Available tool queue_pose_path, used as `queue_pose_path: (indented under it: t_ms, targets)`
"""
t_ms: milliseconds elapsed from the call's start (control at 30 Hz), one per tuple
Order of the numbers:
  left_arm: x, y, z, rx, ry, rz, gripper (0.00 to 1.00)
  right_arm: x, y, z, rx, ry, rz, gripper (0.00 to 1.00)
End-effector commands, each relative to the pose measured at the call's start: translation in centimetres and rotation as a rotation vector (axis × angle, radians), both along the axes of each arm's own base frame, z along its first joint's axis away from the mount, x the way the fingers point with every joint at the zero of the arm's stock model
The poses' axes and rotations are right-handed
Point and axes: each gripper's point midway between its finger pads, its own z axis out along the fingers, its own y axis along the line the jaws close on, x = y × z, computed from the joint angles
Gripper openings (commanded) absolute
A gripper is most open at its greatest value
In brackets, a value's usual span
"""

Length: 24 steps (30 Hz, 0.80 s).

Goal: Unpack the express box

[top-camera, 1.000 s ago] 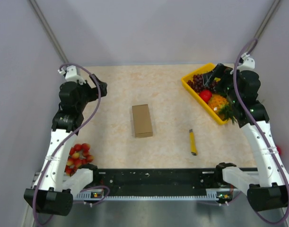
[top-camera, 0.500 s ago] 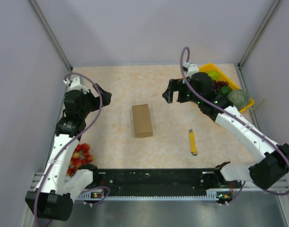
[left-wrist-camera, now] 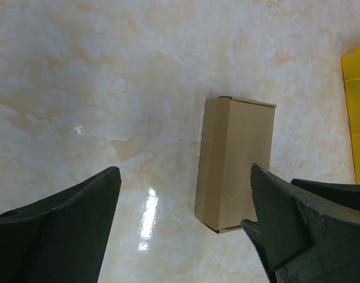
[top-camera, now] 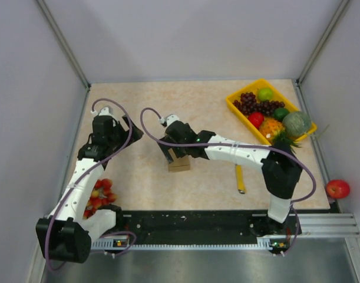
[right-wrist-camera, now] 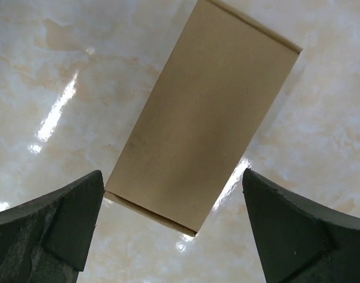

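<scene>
The table (top-camera: 209,112), a pale marbled slab, carries everything; the express box (top-camera: 179,164) is the landmark here, lying flat near the middle of it, closed, its long sides running away from the arm bases. The right arm reaches across from the right of the box so that its wrist covers the box's far half in the overhead view. The right gripper (right-wrist-camera: 174,227) hangs directly over the box with its jaws spread wide, nothing between them. The left gripper (left-wrist-camera: 185,227) stands off to the left of the box, also spread wide and empty, looking toward it. Well to the right and beyond the box sits the yellow fruit tray (top-camera: 237,109); nearer on the right lies a yellow utility knife (top-camera: 240,178).

The box looks like thin plain cardboard — probably light, fairly stiff along its edges but easy to dent on the broad top face, and likely to slide on the glossy table if pushed. A sensible hold would be across the narrow width, on the two long side walls, leaving the end flaps free to be worked open.

What is inside cannot be seen. Whether the flaps are taped or merely tucked is hard to make out, and the right gripper's height above the box is unclear.
</scene>
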Motion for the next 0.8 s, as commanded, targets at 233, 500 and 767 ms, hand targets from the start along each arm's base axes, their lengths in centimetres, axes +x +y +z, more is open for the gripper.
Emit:
queue_pose_path:
  t_ms: [233, 500, 767]
  targets:
    - [0.4, 0.9, -0.1, -0.028, 0.044, 0.095, 0.92, 1.5, 2.7, -2.3, -0.028, 0.022, -0.044, 0.99]
    - [-0.4, 2.2, -2.2, 0.013, 0.136, 0.172, 0.92, 2.1, 2.3, -4.7, -0.129, -0.016, -0.137, 0.99]
    - [-0.9, 2.7, -3.7, 0.022, 0.196, 0.182, 0.91, 1.6, 1.5, -6.6, -0.157, 0.009, -0.18, 0.99]
